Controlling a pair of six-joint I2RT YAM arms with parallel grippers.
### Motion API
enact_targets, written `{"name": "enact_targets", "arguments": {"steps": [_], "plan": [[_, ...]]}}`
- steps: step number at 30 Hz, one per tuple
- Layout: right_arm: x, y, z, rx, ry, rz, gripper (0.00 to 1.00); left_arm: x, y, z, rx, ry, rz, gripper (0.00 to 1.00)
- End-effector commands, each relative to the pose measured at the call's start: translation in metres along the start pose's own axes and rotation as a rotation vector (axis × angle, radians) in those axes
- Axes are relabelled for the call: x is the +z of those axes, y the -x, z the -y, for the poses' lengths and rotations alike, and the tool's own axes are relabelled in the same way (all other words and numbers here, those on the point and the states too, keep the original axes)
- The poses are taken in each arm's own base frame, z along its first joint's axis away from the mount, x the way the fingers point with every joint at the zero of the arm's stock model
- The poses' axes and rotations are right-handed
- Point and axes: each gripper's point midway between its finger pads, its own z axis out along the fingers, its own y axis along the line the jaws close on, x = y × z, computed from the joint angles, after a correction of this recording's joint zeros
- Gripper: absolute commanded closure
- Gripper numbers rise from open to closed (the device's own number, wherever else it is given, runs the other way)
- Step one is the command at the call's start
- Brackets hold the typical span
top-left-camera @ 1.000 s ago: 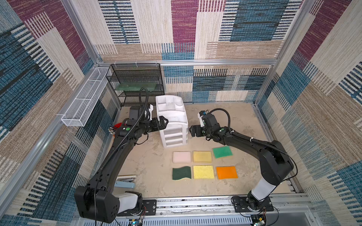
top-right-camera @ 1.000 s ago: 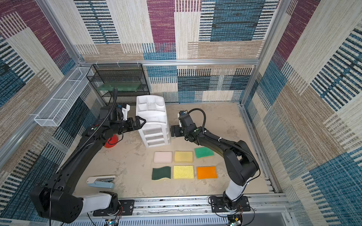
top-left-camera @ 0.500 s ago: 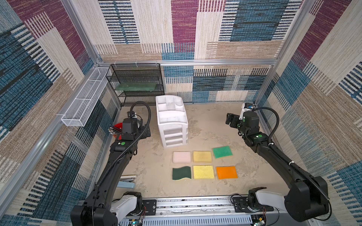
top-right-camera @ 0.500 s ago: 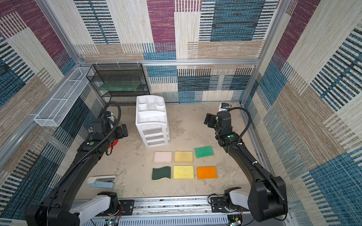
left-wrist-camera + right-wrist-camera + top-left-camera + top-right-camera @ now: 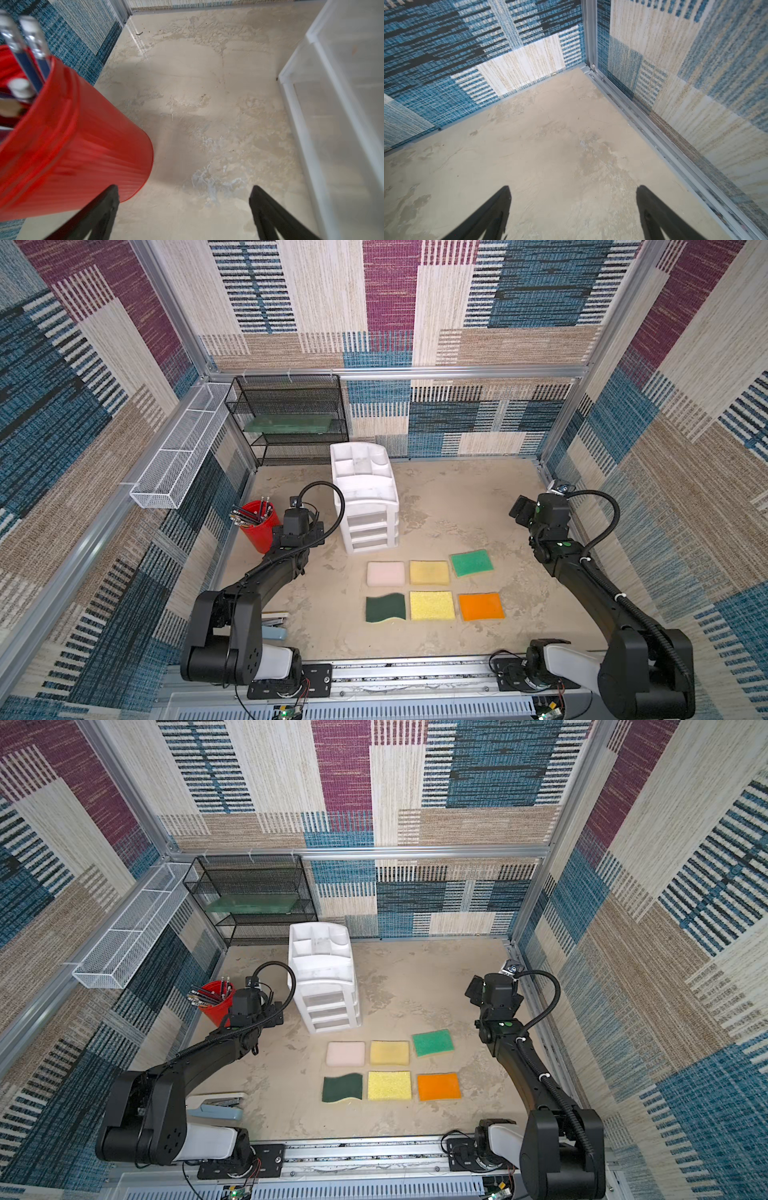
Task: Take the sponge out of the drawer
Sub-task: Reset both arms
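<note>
Left wrist view: left claw [image 5: 184, 187] spread wide with nothing between the jaws, over bare worktop [image 5: 197, 93], with the red cup [image 5: 72, 145] of pens on one side and the drawer chest [image 5: 342, 104] on the other
Drawer chest: in both top views all three drawers look pushed in, and no sponge can be made out behind the clear fronts
Sponges: six lie flat on the worktop just in front of the chest. Far row: pink sponge [image 5: 385, 573], tan sponge [image 5: 429, 572], green sponge [image 5: 471, 563]. Near row: dark green sponge [image 5: 385, 608], yellow sponge [image 5: 431, 605], orange sponge [image 5: 481, 607]
Right wrist view: right claw [image 5: 573, 187] also spread and empty, near the enclosure corner, well apart from chest and sponges
Done: by the layout, the sponge seems to be out already — neither claw carries anything
Left: probably nothing on the chest itself — which of the six was the task's sponge cannot be told
</note>
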Motion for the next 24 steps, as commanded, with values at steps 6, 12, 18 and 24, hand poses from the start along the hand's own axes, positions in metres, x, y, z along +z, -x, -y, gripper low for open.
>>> {"name": "enact_targets", "arguments": {"steps": [6, 12, 18, 24], "plan": [[0.014, 0.003, 0.022, 0.088, -0.059, 0.059, 0.05, 0.005, 0.008, -0.013, -0.047, 0.081, 0.146, 0.0], [0.019, -0.003, 0.019, 0.058, -0.02, 0.103, 0.05, 0.002, -0.001, -0.012, -0.077, 0.06, 0.23, 0.0], [0.01, -0.01, 0.017, 0.011, 0.045, 0.203, 0.05, 0.002, -0.002, 0.0, -0.051, -0.033, 0.242, 0.0], [-0.006, -0.021, -0.002, -0.098, 0.128, 0.3, 0.05, 0.009, -0.011, 0.009, -0.034, -0.099, 0.227, 0.0]]}}
